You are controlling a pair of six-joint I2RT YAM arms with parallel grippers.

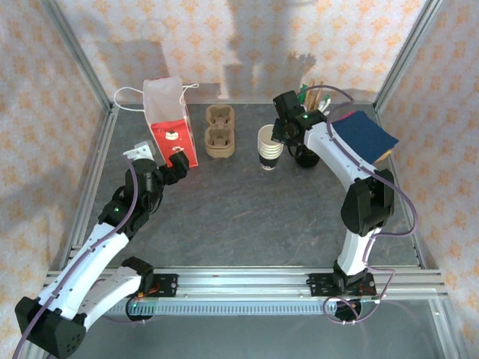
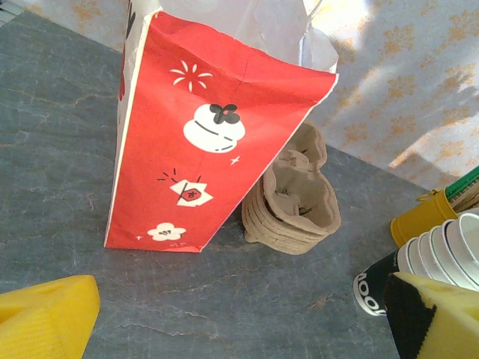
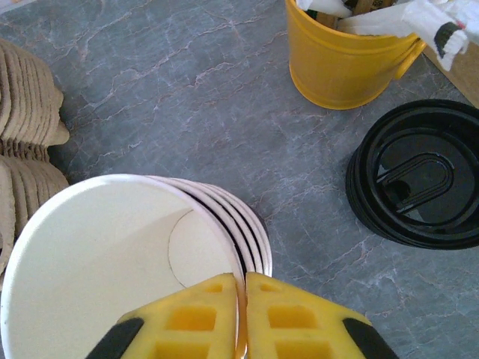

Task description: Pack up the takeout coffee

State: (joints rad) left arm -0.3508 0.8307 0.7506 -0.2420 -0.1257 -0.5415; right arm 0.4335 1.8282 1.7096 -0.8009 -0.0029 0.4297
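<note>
Left gripper (image 1: 174, 163) jaws wide apart, holding nothing, just beside the upright red printed paper bag (image 2: 209, 142). Next, nested moulded-pulp carriers (image 2: 296, 202), rough and lobed. Then the takeout coffee cup (image 3: 105, 254), smooth white paper, topping a nested stack. Right gripper (image 3: 241, 299) is pinched onto its rim wall, probably that cup alone. Beyond, a round yellow cup (image 3: 344, 63) and stacked black lids (image 3: 419, 179).

The bag (image 2: 194, 142) is red with small white and black drawings. The paper cup (image 3: 105, 262) is white, the carrier (image 2: 296, 198) brown, the cutlery cup (image 3: 344, 60) yellow, the lids (image 3: 415, 183) black. The counter (image 3: 187, 90) is grey with stone-like veins. The right pincer (image 3: 241, 292) is yellow.
</note>
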